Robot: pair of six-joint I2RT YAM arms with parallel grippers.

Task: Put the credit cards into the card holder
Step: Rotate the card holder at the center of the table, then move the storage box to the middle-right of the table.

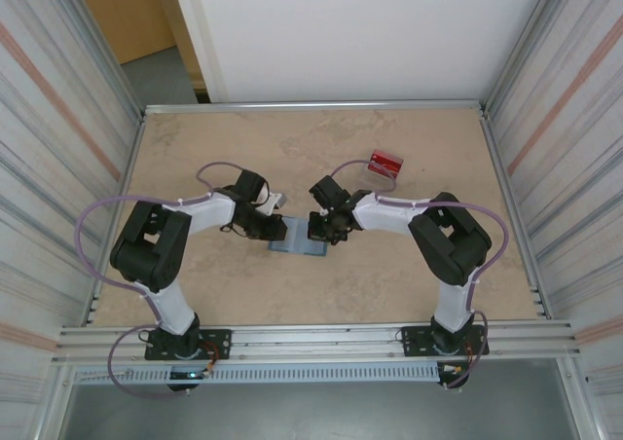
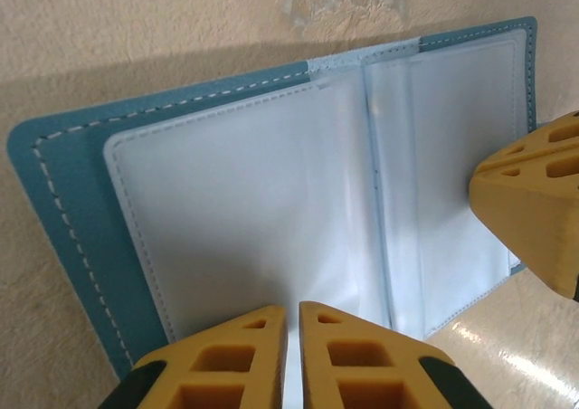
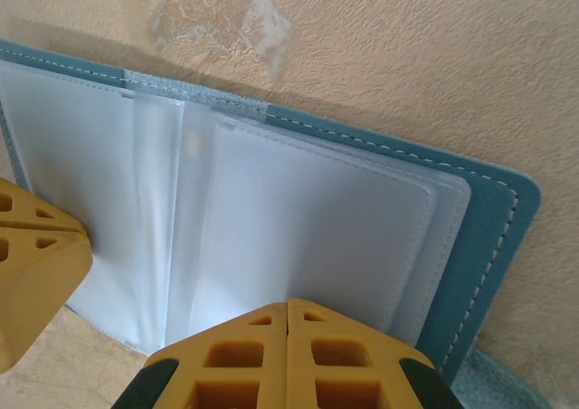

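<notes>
1. Card holder (image 1: 296,246) lies open mid-table btw both grippers. Bare table (image 1: 195,148) all round, side walls well off.
2. Left gripper (image 2: 292,317) over holder's left clear page, fingers nearly together w/ thin slit; can't tell if pinching the clear sleeve. Right gripper (image 3: 288,311) pressed fully closed.
3. One holder. Red credit cards (image 1: 385,163) sit together right of centre, towards the back, well apart, too small to count.

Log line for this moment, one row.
holder open flat | left gripper nearly shut over its left page | right gripper shut over its right page | red card apart on table

Arms bent inward; left hand (image 2: 291,311) almost closed, right hand (image 3: 287,306) fully closed.
</notes>
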